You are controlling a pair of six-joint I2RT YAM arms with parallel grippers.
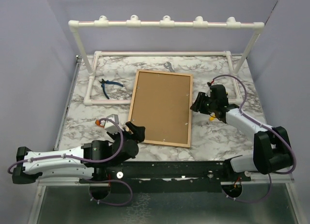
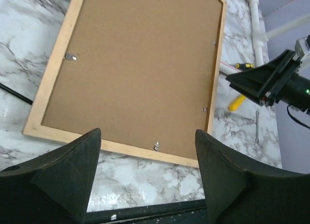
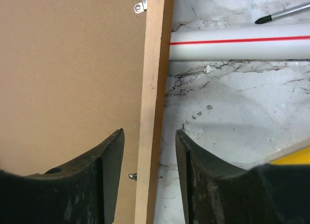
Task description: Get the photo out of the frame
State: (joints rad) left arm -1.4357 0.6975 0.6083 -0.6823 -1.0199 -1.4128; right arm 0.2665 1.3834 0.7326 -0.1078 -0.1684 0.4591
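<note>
The frame (image 1: 162, 107) lies face down on the marble table, with its plain brown fibreboard back up and small metal tabs (image 2: 156, 146) along the border. The photo is hidden under the backing. My left gripper (image 1: 134, 132) is open and empty, hovering just short of the frame's near edge (image 2: 121, 147). My right gripper (image 1: 196, 104) is open at the frame's right side. In the right wrist view its jaws (image 3: 149, 134) straddle the wooden border (image 3: 152, 88), one finger over the backing (image 3: 63, 78) and one over the table, with a tab (image 3: 140, 7) further along.
A white pipe rack (image 1: 164, 24) stands across the back, its base pipe (image 3: 232, 47) just beyond the right gripper. Blue-handled pliers (image 1: 109, 86) lie left of the frame and a wrench (image 1: 168, 66) behind it. A yellow-handled screwdriver (image 2: 237, 100) lies under the right arm. A small orange object (image 1: 100, 122) sits near the left gripper.
</note>
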